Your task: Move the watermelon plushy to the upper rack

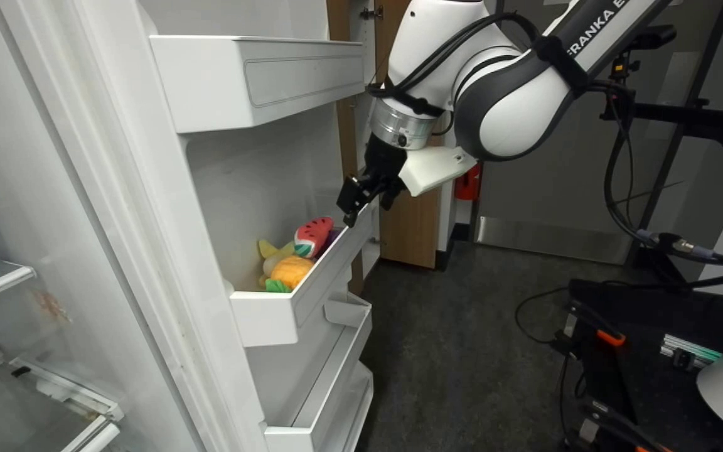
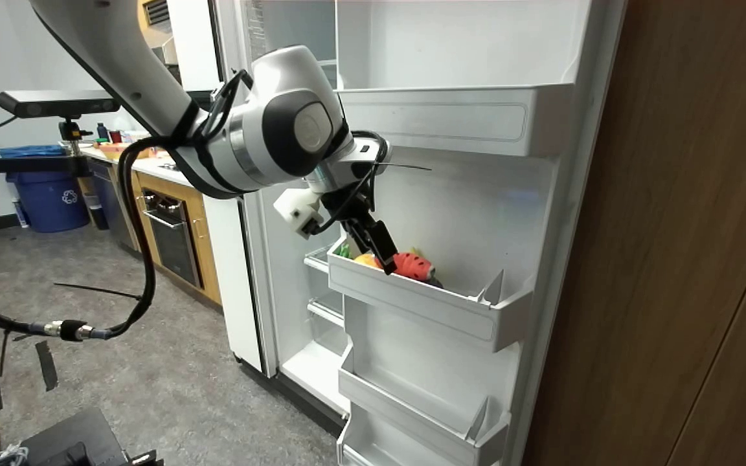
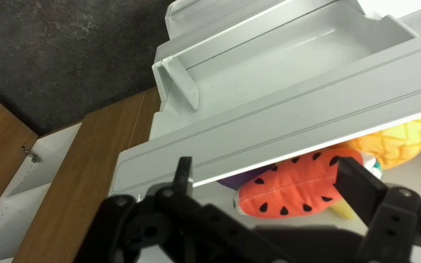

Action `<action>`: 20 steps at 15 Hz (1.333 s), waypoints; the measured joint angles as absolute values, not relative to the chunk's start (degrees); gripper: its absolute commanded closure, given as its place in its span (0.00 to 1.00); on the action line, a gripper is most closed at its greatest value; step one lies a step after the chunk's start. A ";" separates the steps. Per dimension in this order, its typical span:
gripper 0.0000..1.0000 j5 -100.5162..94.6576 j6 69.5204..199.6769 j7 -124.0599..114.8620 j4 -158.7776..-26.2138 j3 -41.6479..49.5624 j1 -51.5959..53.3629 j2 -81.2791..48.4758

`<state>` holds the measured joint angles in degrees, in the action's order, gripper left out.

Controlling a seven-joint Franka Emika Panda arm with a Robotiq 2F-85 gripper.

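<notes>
The watermelon plushy [image 1: 314, 236] lies in the middle door tray, leaning on other plush toys. Its red face with black seeds also shows in an exterior view [image 2: 414, 266] and in the wrist view [image 3: 294, 186]. My gripper [image 1: 369, 212] is open and empty, tilted above the front lip of that tray. In the wrist view its fingers [image 3: 265, 162] are spread wide, with the plushy between and beyond them; one finger covers part of its right end. The upper rack [image 1: 302, 72] is the white tray higher on the door, also in an exterior view [image 2: 438, 120]; it is outside the wrist view.
The middle tray [image 1: 330, 267] also holds an orange pineapple-like plush [image 1: 292, 271], a yellow plush [image 1: 270, 249] and a purple one [image 3: 245, 176]. Lower white trays [image 2: 412, 408] sit beneath. A wooden cabinet [image 2: 684, 226] stands beside the door. The upper rack overhangs the middle tray.
</notes>
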<state>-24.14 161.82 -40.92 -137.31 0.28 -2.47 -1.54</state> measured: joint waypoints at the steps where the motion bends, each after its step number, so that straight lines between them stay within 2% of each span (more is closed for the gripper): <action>1: 0.00 -24.14 161.82 -40.92 -137.31 0.27 -2.46 -1.78; 9: 0.00 -25.35 162.21 -42.01 -137.10 0.39 -2.45 -2.03; 16: 0.00 -57.24 169.47 -71.29 -130.05 6.37 -2.50 -2.24; 20: 0.00 -61.90 169.81 -76.32 -129.45 6.47 -2.35 -2.91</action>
<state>-61.90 169.81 -76.32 -129.45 6.47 -2.35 -2.91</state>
